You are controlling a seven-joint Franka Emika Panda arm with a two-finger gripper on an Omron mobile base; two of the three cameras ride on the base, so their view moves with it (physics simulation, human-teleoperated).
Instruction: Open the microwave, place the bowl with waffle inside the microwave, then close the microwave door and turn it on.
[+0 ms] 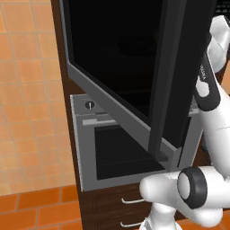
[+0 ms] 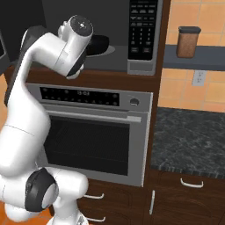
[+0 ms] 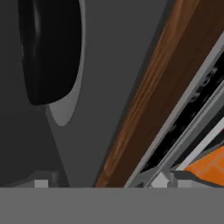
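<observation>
Bowl [image 2: 97, 45] sits inside the open microwave [image 2: 132, 61], beside the tool.

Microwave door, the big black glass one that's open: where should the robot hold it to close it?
Probably the dark vertical bar handle near the free edge of the black glass microwave door, pinched across from its outer face: it is slim and upright.
</observation>
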